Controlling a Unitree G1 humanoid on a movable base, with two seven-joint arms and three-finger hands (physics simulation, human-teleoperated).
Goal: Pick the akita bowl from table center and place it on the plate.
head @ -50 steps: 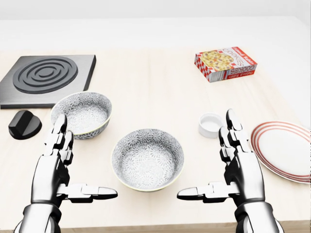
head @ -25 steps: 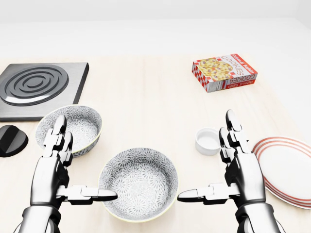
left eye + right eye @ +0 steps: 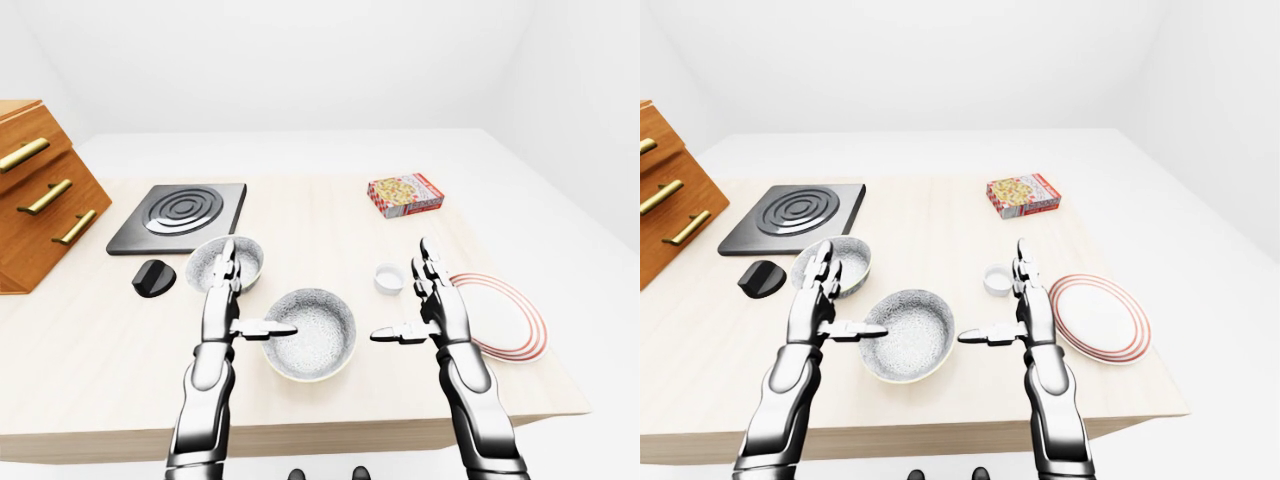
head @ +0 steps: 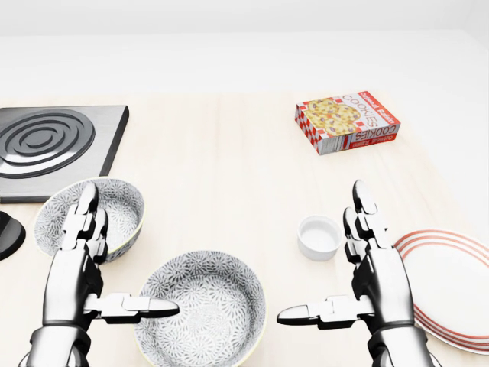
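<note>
Our left hand (image 4: 80, 287) and right hand (image 4: 374, 283) hang open at the bottom of the head view, fingers spread, thumbs pointing inward, holding nothing. Between them, bottom centre, sits the akita bowl (image 4: 202, 310); we judge it rigid, glazed, slippery and breakable, best pinched at the rim or cupped from both sides. We count two patterned bowls, the second bowl (image 4: 90, 215) at left, one small white cup (image 4: 319, 237), one red-ringed plate (image 4: 451, 279) at lower right, one cookie box (image 4: 348, 122), one burner plate (image 4: 53, 145).

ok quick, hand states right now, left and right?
Left hand: open, empty, thumb out over the near akita bowl rim.
Right hand: open, empty, between that bowl and the plate.
</note>
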